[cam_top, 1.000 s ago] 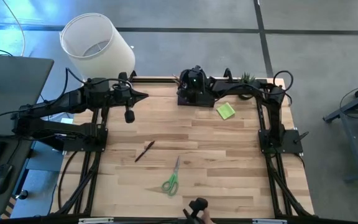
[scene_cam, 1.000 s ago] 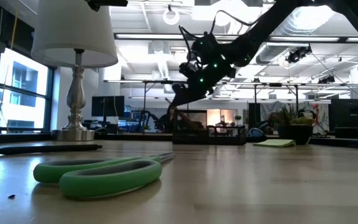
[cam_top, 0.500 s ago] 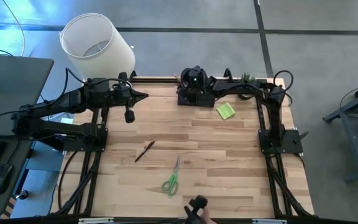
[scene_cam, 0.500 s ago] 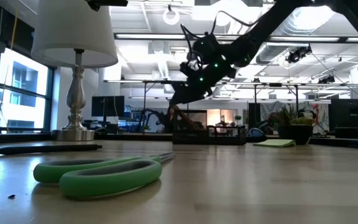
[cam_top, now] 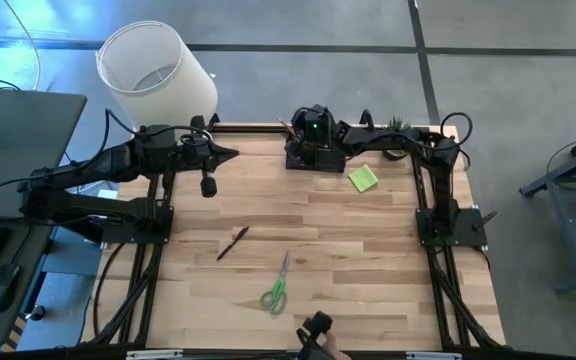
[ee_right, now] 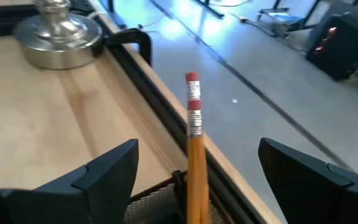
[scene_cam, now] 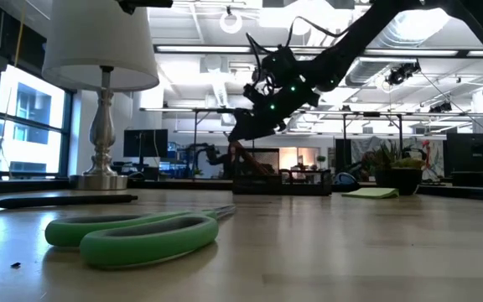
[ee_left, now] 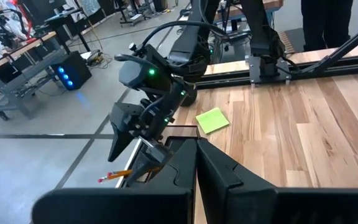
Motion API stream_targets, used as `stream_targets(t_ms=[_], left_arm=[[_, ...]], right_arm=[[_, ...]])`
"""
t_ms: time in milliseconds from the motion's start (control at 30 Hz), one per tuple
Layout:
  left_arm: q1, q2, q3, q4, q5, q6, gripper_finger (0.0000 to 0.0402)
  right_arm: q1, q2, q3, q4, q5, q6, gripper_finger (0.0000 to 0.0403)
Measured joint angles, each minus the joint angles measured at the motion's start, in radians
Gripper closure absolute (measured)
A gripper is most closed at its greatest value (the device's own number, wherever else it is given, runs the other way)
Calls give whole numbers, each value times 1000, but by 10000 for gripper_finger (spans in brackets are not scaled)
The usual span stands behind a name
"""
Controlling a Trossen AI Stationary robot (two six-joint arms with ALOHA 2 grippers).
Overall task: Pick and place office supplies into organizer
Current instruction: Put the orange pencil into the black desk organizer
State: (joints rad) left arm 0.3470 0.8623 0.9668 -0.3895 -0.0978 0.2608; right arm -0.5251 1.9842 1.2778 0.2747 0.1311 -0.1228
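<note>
Organizer (cam_top: pixel 306 158): black tray at far edge of table (cam_top: pixel 368 260), mid-width. Two orange pencils (ee_right: pixel 194 155) stand upright in it, eraser ends up, between the spread fingers of right gripper (cam_top: pixel 308 140), which hovers directly over tray; fingers wide apart, nothing pinched. Lime-green sticky-note pad (cam_top: pixel 363 178) lies flat just beside organizer, on right arm's side. Dark pen (cam_top: pixel 232 243) lies mid-table, left of centre, well apart from tray. Green-handled scissors (cam_top: pixel 275 290) lie nearer front edge, blades pointing toward far side. Left gripper (cam_top: pixel 230 153) waits at far-left corner, fingers pressed together, holding nothing. White-shaded lamp (cam_top: pixel 156 72) w/ silver base stands on far-left corner. Small potted plant (cam_top: pixel 398 124) at far-right edge.
</note>
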Motion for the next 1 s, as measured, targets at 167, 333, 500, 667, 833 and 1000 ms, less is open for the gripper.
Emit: stream_targets(t_ms=[167,333,500,667,833,1000], left_arm=[[0,0,0,0,0,0,401],[0,0,0,6,0,0,401],[0,0,0,22,0,0,401],[0,0,0,23,0,0,401],[0,0,0,14,0,4,401],[0,0,0,-11,0,21,401]], right_arm=[[-14,0,0,-11,-41,14,77],[-21,0,0,-8,-55,-1,89],[-38,0,4,-22,-93,-14,123],[-64,33,114,-174,-169,-11,153],[-64,108,268,-374,-159,-80,167],[-55,124,311,-424,-128,-96,180]])
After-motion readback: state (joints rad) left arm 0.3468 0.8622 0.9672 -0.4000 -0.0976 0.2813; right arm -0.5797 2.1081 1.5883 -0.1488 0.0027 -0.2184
